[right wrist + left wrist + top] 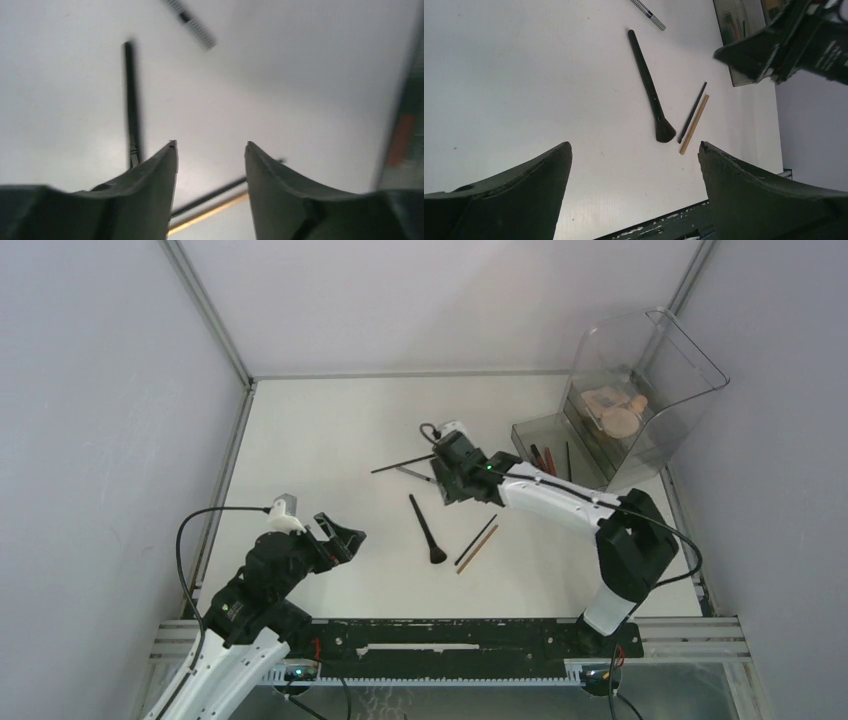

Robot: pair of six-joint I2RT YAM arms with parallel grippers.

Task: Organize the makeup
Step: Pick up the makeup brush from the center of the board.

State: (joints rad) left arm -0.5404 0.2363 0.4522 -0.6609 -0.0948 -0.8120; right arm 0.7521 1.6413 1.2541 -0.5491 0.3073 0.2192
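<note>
White table carries loose makeup: black brush mid-table, black pencil and tan pencil side by side just right of it, thin black stick and silver patterned pencil farther back, their right ends hidden under the right gripper. Right gripper's jaws are parted with nothing between; left gripper, near left, is spread wide, holding nothing. Smoky clear organizer stands far right with beige compacts inside, and its drawer holds red and dark pencils.
</note>
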